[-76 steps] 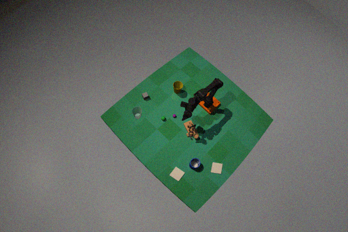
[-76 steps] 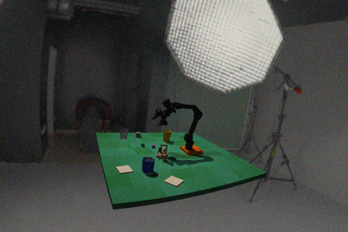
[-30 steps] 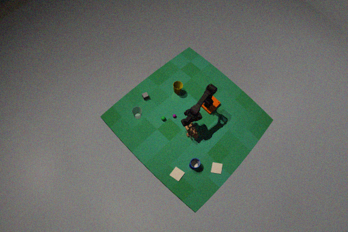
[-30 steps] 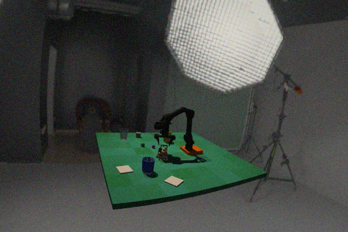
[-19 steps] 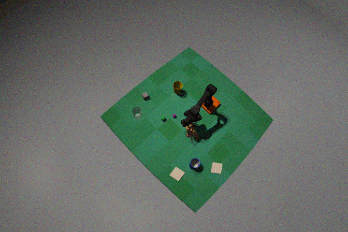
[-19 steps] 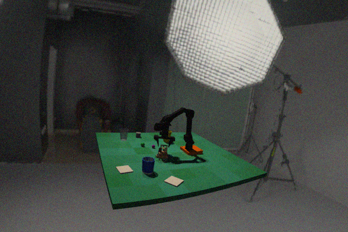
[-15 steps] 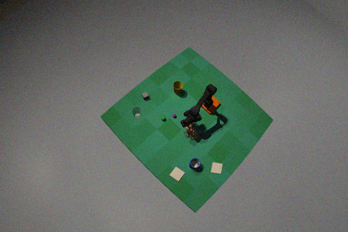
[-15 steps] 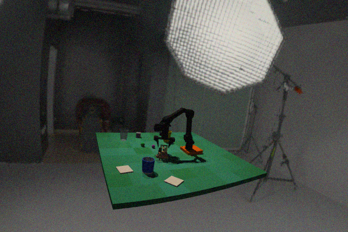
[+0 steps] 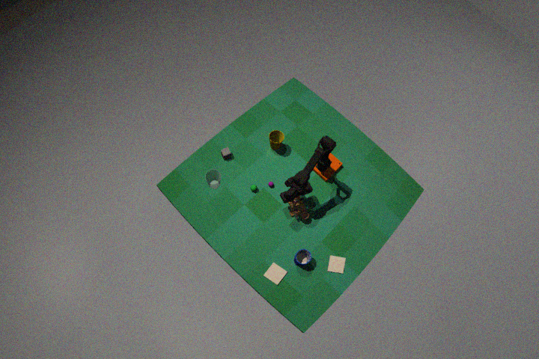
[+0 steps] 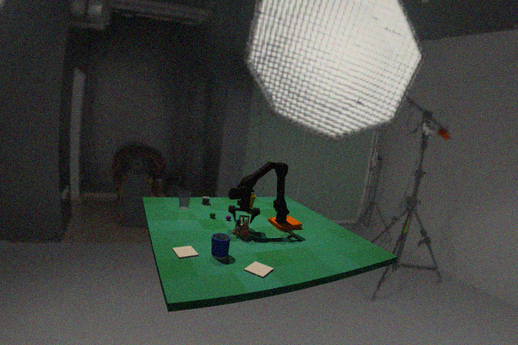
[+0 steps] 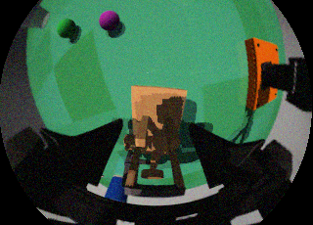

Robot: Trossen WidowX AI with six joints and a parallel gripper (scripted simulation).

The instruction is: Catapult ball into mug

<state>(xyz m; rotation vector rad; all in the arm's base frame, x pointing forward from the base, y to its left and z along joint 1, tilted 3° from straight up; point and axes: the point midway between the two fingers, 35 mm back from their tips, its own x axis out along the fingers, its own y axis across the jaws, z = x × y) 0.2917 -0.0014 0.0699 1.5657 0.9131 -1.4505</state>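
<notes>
A small wooden catapult stands on the green mat. In the wrist view its dark upright frame is at the lower end, with the blue mug near the bottom edge, slightly left. My gripper is open and empty, pointing down above the catapult, with one finger on each side of it in the wrist view. Contact cannot be told. A purple ball and a green ball lie on the mat, away from my fingers. The catapult's cup is hard to make out.
A yellow mug, a clear glass and a grey cube stand farther off. Two pale flat tiles flank the blue mug. My orange base is beside the catapult.
</notes>
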